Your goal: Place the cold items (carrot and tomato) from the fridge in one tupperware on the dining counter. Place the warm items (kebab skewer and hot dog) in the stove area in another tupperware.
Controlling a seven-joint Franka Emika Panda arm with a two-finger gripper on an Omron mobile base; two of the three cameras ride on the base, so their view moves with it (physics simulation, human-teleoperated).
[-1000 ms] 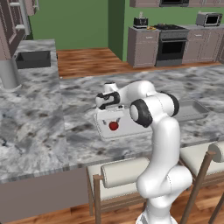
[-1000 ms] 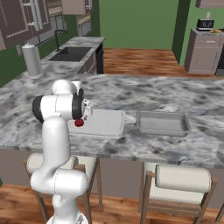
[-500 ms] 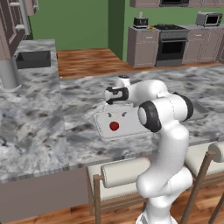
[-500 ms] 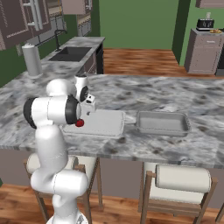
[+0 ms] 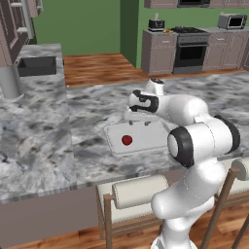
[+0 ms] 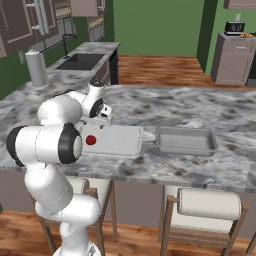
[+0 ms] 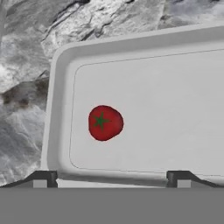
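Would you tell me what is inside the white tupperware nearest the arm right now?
One tomato lies on the floor of the white tupperware, near one end. The arm covers part of it in the base views; the floor seen from the hand is otherwise bare.

The tomato (image 7: 105, 122) lay in one tupperware (image 6: 117, 144) on the dining counter (image 6: 165, 108) (near that container's end), and a second tupperware (image 6: 186, 142) sat just beside it, to its right.

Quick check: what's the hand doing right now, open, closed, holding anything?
Hand: open, holding nothing; the tomato lies free in the tupperware below it.
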